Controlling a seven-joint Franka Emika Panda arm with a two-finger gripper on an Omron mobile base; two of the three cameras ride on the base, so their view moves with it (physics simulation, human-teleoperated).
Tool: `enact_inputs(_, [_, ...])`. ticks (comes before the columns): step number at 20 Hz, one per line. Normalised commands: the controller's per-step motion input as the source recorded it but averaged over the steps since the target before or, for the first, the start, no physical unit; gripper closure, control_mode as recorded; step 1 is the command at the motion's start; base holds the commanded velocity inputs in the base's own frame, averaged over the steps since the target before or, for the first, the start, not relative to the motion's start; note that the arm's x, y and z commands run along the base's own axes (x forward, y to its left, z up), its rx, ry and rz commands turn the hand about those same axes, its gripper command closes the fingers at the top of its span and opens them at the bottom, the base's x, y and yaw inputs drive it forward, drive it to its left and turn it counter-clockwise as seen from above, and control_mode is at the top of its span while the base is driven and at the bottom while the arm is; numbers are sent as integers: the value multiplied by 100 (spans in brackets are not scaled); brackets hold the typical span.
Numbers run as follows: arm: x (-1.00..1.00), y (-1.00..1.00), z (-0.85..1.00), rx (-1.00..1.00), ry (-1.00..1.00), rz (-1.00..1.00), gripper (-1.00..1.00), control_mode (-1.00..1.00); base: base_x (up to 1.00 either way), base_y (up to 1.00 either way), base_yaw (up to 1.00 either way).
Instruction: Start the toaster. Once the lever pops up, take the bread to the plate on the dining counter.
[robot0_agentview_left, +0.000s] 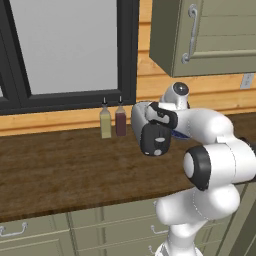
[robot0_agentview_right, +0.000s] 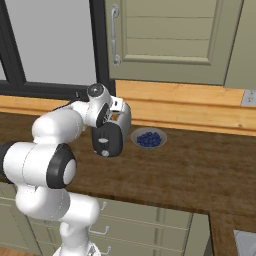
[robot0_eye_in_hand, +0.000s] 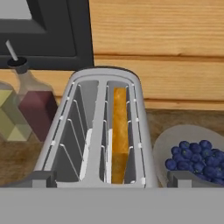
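Hand view: bread (robot0_eye_in_hand: 119, 131) orange-brown, upright.

toaster (robot0_eye_in_hand: 100, 131): on the worktop (robot0_agentview_left: 60, 170), right below my claw
bread (robot0_eye_in_hand: 119, 131): in its right slot
bottles (robot0_eye_in_hand: 26, 109): left of it
berry bowl (robot0_eye_in_hand: 192, 153): right

Bottles (robot0_eye_in_hand: 22, 109) crowd the toaster (robot0_eye_in_hand: 98, 131) on one side, a blueberry bowl (robot0_eye_in_hand: 192, 153) on the other; above its slots the way lies free.

On the dark wood tabletop (robot0_agentview_left: 60, 170) stand a yellow-green glass bottle (robot0_agentview_left: 105, 122) and a dark red bottle (robot0_agentview_left: 120, 120), just beside each other; a grey bowl of blueberries (robot0_agentview_right: 148, 138) sits near.
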Motion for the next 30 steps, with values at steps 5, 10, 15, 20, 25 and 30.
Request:
enact_inputs(5, [9,-5,-3,0,0,0,-100,-100,0,0,0])
enact_inputs(10, [13,-10,-3,0,0,0,-100,-100,0,0,0])
enact_inputs(15, [10,-2,-10,0,0,0,-100,-100,0,0,0])
enact_inputs(20, [3,0,-14,1,0,0,-100,-100,0,0,0])
enact_inputs(25, [12,0,-11,0,0,0,-100,-100,0,0,0])
enact_inputs(30, [21,0,-9,0,0,0,-100,-100,0,0,0])
